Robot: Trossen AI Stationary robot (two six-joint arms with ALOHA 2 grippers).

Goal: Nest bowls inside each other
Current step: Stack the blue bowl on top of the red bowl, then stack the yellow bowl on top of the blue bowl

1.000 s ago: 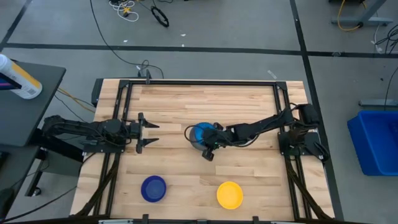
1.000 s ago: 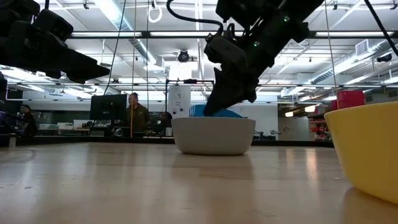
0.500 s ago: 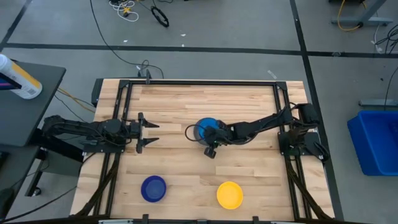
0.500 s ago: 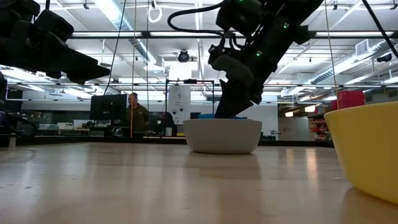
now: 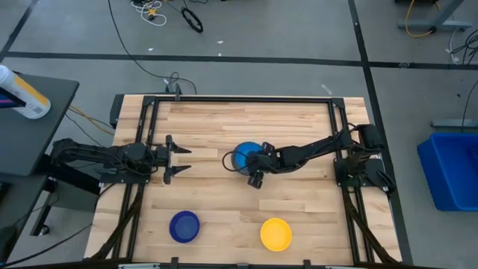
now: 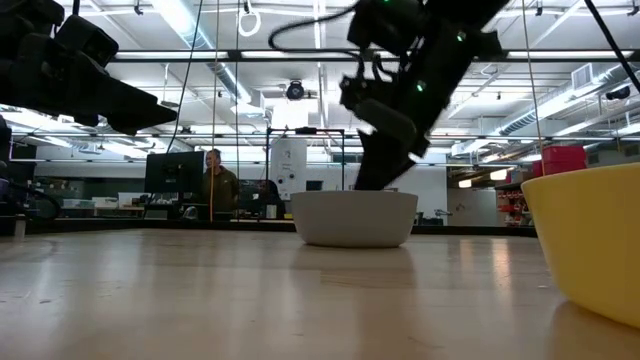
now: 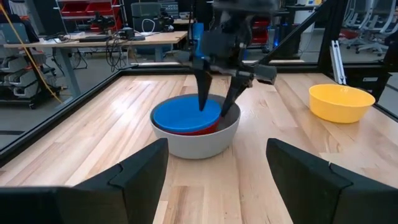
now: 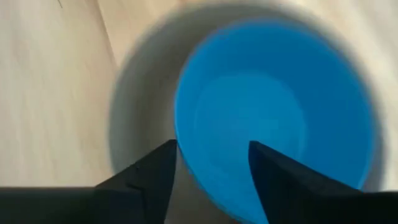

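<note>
A grey bowl [image 7: 199, 144] stands near the table's middle with a red bowl [image 7: 203, 130] inside it and a light blue bowl [image 7: 183, 115] inside the red one. My right gripper [image 7: 216, 106] points down into the stack, open. One finger stands inside the light blue bowl [image 8: 280, 106] and the other outside its rim. A dark blue bowl [image 5: 184, 226] and a yellow bowl [image 5: 275, 234] sit near the front edge. My left gripper [image 5: 175, 155] waits open at the table's left.
The dark frame rails [image 5: 239, 99] run around the wooden table top. Bare wood lies between the stack and the two front bowls. In the low view the yellow bowl [image 6: 590, 240] stands close to the camera at the right. A person stands far behind the table.
My right gripper has opened and let go of the light blue bowl, tipping a little over the stack. The bowl stood tilted above the grey rim; it has since dropped into the stack, below the rim in the low view.
</note>
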